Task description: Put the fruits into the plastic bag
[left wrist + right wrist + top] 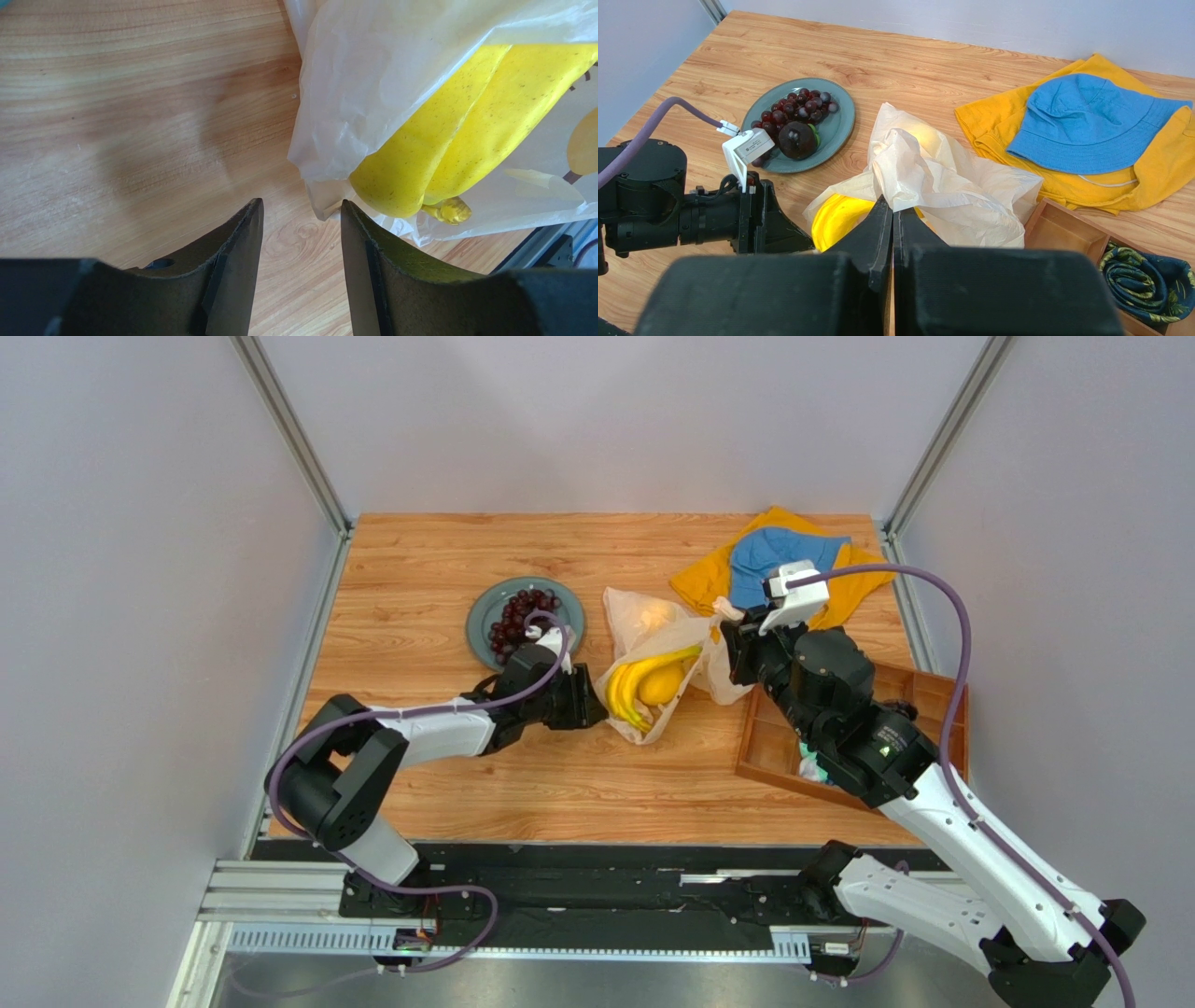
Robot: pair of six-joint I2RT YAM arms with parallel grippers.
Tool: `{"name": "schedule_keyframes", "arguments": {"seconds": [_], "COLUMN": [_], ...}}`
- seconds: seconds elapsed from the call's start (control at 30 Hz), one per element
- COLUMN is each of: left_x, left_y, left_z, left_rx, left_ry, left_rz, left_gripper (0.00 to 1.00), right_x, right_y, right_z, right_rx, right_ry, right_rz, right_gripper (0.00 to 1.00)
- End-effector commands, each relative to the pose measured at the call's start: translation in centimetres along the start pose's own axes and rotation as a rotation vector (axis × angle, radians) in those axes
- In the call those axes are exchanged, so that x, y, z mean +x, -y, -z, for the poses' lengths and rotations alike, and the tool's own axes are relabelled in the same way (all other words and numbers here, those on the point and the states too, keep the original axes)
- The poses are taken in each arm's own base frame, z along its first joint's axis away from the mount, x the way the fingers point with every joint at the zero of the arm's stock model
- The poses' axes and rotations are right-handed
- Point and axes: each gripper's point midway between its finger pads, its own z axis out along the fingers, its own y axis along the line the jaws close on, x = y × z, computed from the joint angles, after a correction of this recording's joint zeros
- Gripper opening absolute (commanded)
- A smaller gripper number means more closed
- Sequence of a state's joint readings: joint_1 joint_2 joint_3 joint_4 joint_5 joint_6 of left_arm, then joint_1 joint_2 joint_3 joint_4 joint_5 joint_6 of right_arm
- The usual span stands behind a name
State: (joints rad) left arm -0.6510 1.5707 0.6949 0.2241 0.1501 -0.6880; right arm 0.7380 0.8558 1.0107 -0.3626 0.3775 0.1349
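A: Item 1, L gripper (300,206)?
B: Fingers (235,259) apart, nothing btwn them. Bare table (126,126) shows under the gap. Tips just beside the near edge of the plastic bag (365,77).
A: Item 2, R gripper (892,204)?
B: Fingers pressed together, pinching a raised fold of the bag's film, which stands in a peak there.
A: Bag contents?
B: Bananas (449,140), 1 set, yellow w/ fine brown specks, lying inside. Stem end sits at the open mouth, facing the L gripper; film drapes over the upper part. Also 1 roundish yellow fruit (648,620), seen through the film at the far end. Whether there are more: can't tell.
A: Bag location?
B: Mid-table, btwn plate (836,133) and wooden tray (1060,231).
A: Plate contents?
B: Grapes (798,106), 1 bunch, dark purple, far half. Dark round fruit (797,138), qty 1, near half, touching the grapes. Plate is grey-blue, left of the bag.
A: Tray?
B: Near right, beside the bag. One compartment holds a rolled dark patterned cloth (1144,273).
A: Misc.?
B: Orange cloth (1151,178), far right, spread flat; blue hat (1088,122) lying on it.
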Motion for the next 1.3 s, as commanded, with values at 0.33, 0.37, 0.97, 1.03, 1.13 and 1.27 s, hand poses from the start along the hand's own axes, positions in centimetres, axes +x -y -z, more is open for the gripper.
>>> {"name": "schedule_keyframes", "arguments": {"seconds": [0.33,0.37,0.97,1.03,1.13,1.27], "left_x": [-3.2,-3.3,-15.4,-17.4,-20.0,-22.6], "left_y": [3.3,3.9,15.6,17.3,19.0,19.7], "left_z": [-2.0,-2.1,11.5,13.2,14.8,15.4], "left_rx": [0.127,0.159,0.396,0.438,0.481,0.504], "left_ry": [0.061,0.066,0.337,0.355,0.388,0.426], "left_rz": [0.006,0.006,-0.2,-0.228,-0.247,-0.246], "left_gripper": [0.44,0.41,0.0,0.0,0.0,0.0], "right_x": [-0.9,-0.9,-9.2,-11.5,-14.0,-14.7], "right_y": [0.2,0.3,3.0,3.5,4.1,5.0], "right_z": [0.0,0.0,1.3,1.7,2.1,2.0], "right_rx": [0.017,0.017,0.176,0.204,0.242,0.287], "right_ry": [0.018,0.018,0.195,0.234,0.278,0.296], "right_rz": [-0.005,-0.003,0.041,0.058,0.07,0.067], "right_gripper": [0.0,0.0,0.0,0.0,0.0,0.0]}}
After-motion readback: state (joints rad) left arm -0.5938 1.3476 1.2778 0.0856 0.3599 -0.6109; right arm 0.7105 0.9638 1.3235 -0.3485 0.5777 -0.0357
